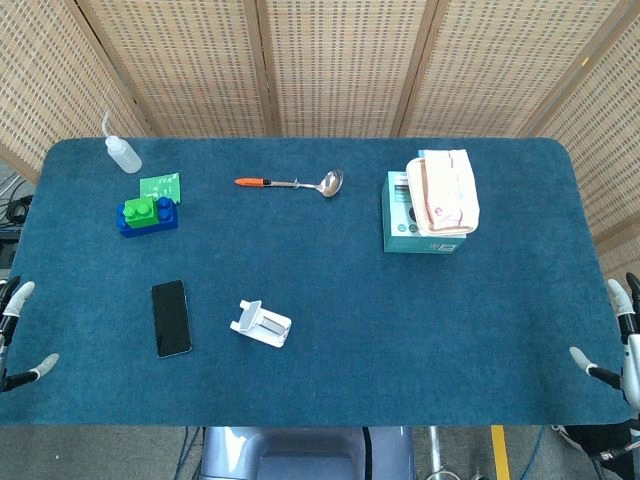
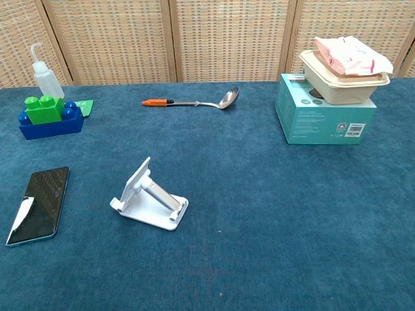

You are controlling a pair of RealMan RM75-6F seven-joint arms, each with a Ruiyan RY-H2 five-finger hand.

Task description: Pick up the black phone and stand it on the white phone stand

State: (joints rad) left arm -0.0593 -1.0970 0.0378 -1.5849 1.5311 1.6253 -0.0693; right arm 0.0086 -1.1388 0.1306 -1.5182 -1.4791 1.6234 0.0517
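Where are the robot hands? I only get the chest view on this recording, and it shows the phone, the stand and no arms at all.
Observer: In the head view the left robot hand sits at the table's left edge, fingers apart, holding nothing.
Operator: And the right one?
Observer: The right robot hand is at the right edge, also empty with fingers spread.
Operator: Is either one near the phone?
Observer: The left is the nearer. The black phone lies flat between it and the white phone stand, with bare cloth between hand and phone.
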